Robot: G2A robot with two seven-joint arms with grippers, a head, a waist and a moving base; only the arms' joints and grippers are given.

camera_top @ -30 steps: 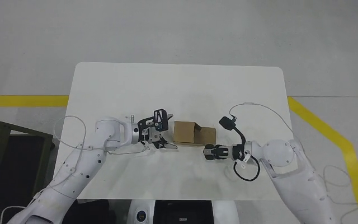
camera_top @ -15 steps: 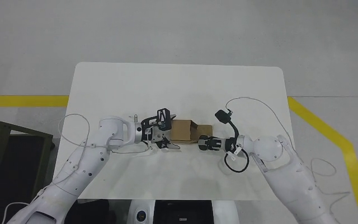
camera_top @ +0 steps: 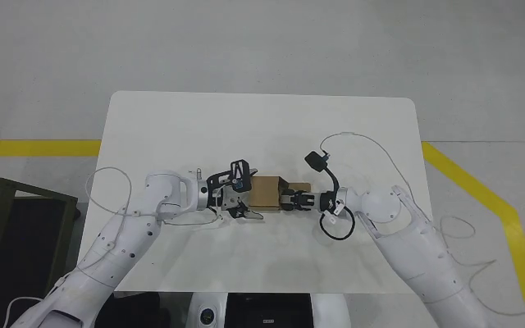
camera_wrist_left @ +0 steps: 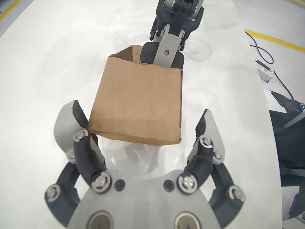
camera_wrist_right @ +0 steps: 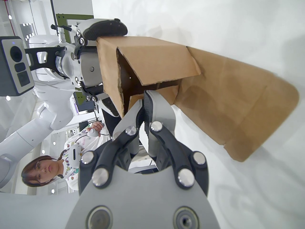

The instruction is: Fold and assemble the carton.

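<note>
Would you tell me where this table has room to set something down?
Free: the far half of the table beyond the carton, and the strip along its near edge. Crowded: the middle, where the left gripper and right gripper meet the carton.

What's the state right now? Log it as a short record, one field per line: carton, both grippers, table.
carton: brown, partly erected, lying near the table's middle, one end open
long flap: lies flat on the table at the open end
left gripper: open, straddling the carton end that faces it, one finger touching a corner
right gripper: shut, tips poking into the carton's open end
table: white
</note>
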